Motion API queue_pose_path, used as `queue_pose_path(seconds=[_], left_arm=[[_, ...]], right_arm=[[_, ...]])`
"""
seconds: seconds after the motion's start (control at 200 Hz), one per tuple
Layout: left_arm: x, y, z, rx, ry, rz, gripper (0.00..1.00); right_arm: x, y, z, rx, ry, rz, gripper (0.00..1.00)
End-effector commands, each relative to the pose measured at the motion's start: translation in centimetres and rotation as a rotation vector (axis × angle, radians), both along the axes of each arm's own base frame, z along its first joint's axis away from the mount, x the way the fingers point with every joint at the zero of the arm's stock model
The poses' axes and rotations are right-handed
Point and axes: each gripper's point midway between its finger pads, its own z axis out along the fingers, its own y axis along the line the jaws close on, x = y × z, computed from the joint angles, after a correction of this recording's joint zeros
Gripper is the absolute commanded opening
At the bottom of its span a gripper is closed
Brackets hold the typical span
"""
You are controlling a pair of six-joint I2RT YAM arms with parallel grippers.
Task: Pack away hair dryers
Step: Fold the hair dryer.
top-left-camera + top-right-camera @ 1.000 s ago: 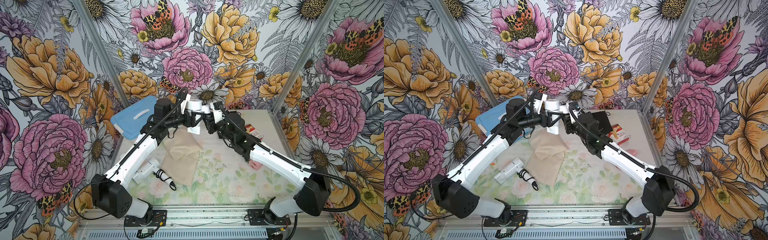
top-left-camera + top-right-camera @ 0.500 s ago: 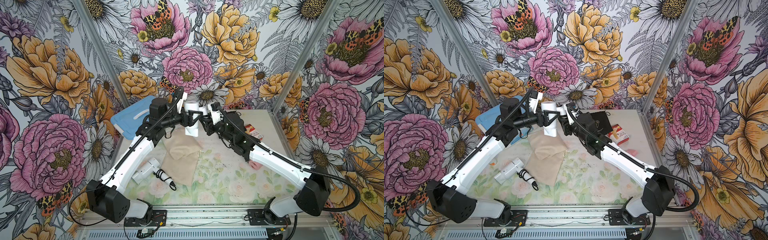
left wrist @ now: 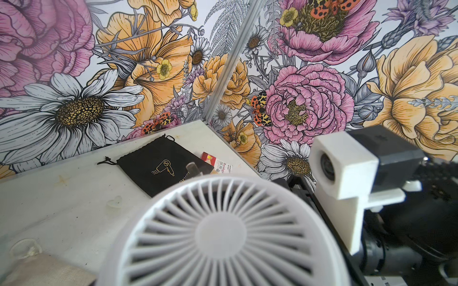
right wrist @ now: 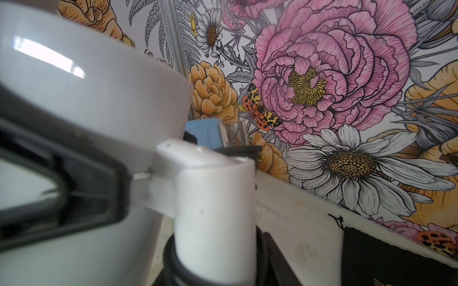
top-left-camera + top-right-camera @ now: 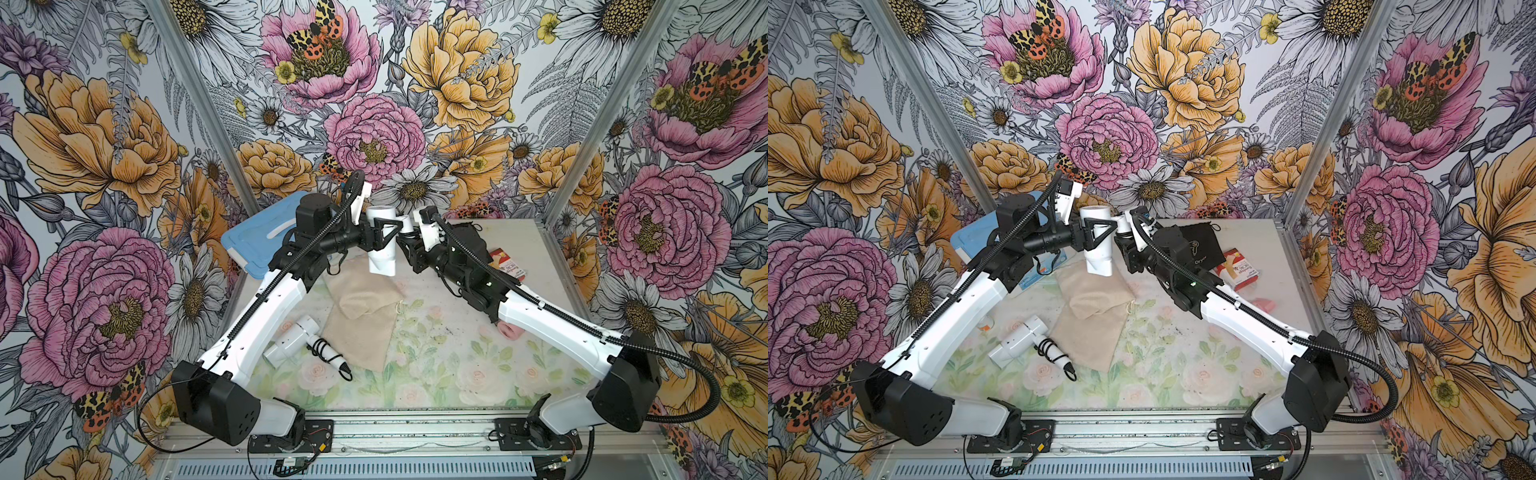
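A white hair dryer (image 5: 380,249) (image 5: 1098,255) hangs barrel-down above the beige pouches (image 5: 361,316). My left gripper (image 5: 386,232) (image 5: 1096,235) is shut across its barrel; the rear grille (image 3: 220,232) fills the left wrist view. My right gripper (image 5: 405,235) (image 5: 1121,232) is shut on its cord-wound handle (image 4: 215,210). A second white hair dryer (image 5: 291,338) (image 5: 1017,338) lies at the front left with its black cord. A pink hair dryer (image 5: 509,330) (image 5: 1264,305) lies mostly hidden under my right arm.
A black pouch (image 5: 1200,245) (image 3: 161,168) lies at the back right beside a red-and-white box (image 5: 509,264) (image 5: 1239,268). A blue lid (image 5: 253,237) leans in the back left corner. Flowered walls close in three sides.
My left arm has shifted left and the held hair dryer has moved slightly left with it. The left jaws have narrowed a little on the barrel. The right arm has followed slightly.
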Motion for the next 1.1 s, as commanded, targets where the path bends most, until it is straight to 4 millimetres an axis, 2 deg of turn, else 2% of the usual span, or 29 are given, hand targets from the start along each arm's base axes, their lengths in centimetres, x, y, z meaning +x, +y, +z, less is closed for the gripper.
queue_pose_path(seconds=[0.0,0.135,0.195,0.29,0.475,0.58,0.645,0.78,0.9,1.096], left_arm=[[1.2,0.7,0.8,-0.001,-0.030,0.039,0.61],[1.2,0.6,0.4,-0.009,-0.020,0.035,0.28],[1.3,0.6,0.3,-0.013,-0.019,0.036,0.19],[1.3,0.6,0.4,-0.022,-0.026,0.044,0.19],[2.0,1.3,0.1,-0.040,-0.027,0.095,0.20],[2.8,2.1,0.1,-0.062,-0.029,0.138,0.20],[3.2,2.5,0.0,-0.068,-0.025,0.161,0.20],[4.0,2.9,-0.5,-0.068,-0.016,0.190,0.20],[4.3,3.0,-1.0,-0.066,-0.005,0.184,0.20],[3.6,1.6,-1.6,-0.073,0.011,0.089,0.20]], right_arm=[[-0.4,0.8,3.9,0.057,-0.087,0.026,0.11],[-0.1,1.0,3.6,0.054,-0.080,0.023,0.12],[0.0,0.9,3.6,0.056,-0.078,0.016,0.12],[0.2,0.9,3.3,0.056,-0.070,0.007,0.20],[-0.2,0.0,3.3,0.074,-0.051,-0.011,0.61],[-0.4,-0.7,2.7,0.070,-0.030,-0.026,0.76],[-0.6,-1.0,2.1,0.068,-0.015,-0.031,0.78],[-0.8,-2.2,0.5,0.055,0.018,-0.064,0.76],[-0.1,-4.8,-0.9,0.063,0.065,-0.138,0.73],[2.6,-9.2,-2.1,0.136,0.162,-0.220,0.70]])
